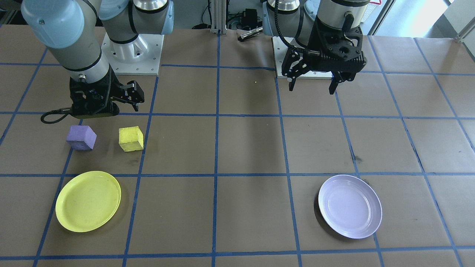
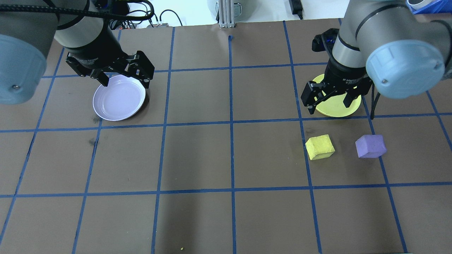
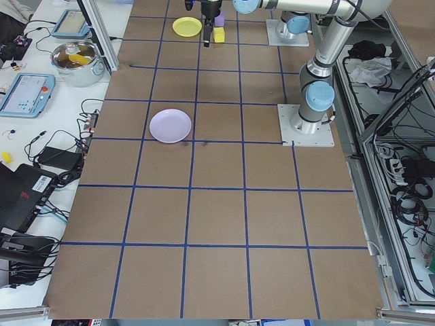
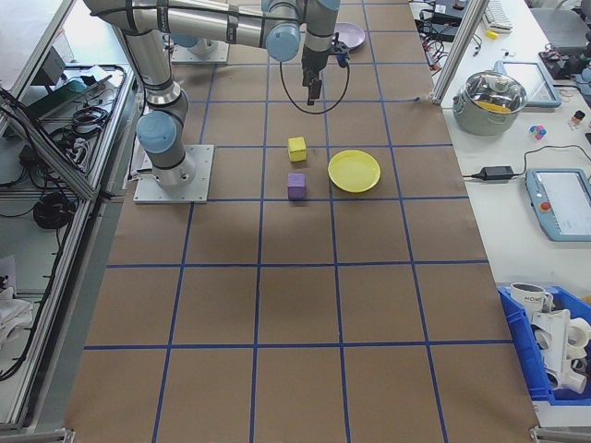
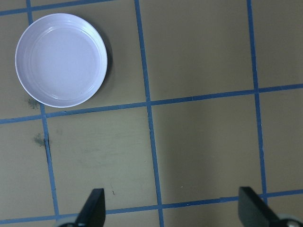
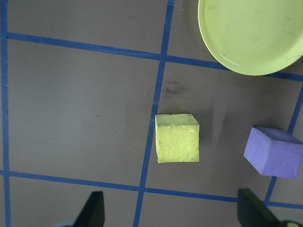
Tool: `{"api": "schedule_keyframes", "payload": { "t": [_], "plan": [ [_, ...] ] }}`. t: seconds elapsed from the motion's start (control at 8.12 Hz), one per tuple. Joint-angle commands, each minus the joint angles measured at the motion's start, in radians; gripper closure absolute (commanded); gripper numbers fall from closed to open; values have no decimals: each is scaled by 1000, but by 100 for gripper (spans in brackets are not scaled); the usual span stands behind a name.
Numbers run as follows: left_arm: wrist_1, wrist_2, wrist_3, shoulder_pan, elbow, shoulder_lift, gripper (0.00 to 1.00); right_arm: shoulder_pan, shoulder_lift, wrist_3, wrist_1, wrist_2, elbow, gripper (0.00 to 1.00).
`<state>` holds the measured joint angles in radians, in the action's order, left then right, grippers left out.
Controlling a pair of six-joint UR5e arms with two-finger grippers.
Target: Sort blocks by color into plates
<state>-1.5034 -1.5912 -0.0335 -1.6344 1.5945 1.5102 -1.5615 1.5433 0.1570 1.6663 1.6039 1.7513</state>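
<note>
The yellow block [image 2: 320, 147] and the purple block [image 2: 370, 146] lie side by side on the brown table, a small gap between them. Just beyond them sits the yellow plate [image 2: 337, 110], partly covered by my right gripper [image 2: 329, 106], which hovers open and holds nothing. In the right wrist view the yellow block [image 6: 176, 138] lies ahead of the fingers, with the purple block [image 6: 277, 151] to its right. On the far side, the lavender plate [image 2: 119, 98] holds nothing. My left gripper [image 2: 125, 79] hangs open short of that plate's near rim.
Blue tape lines divide the brown paper table [image 2: 229, 158] into squares. The arms' base plates [image 1: 131, 52] are bolted at the robot's edge. Side benches beside the table carry a metal pot [image 3: 78, 61], tablets and cables; a blue bin [image 4: 554, 341] stands near one end.
</note>
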Motion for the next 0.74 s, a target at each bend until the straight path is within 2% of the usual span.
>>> {"api": "schedule_keyframes", "payload": {
  "t": [0.0, 0.12, 0.37, 0.49, 0.62],
  "plan": [
    [-1, 2, 0, 1, 1, -18, 0, 67, -52, 85, 265, 5, 228, 0],
    [-7, 14, 1, -1, 2, -19, 0, 99, -64, 129, 370, 4, 305, 0],
    [-1, 10, 12, -1, 2, -8, 0, 100, -100, 105, 391, -15, 321, 0],
    [-9, -1, 4, 2, 2, -11, 0, 100, -151, 101, 417, -15, 318, 0],
    [-8, -4, 3, 1, 1, 7, 0, 100, -198, 107, 405, -10, 320, 0]
  ]
}}
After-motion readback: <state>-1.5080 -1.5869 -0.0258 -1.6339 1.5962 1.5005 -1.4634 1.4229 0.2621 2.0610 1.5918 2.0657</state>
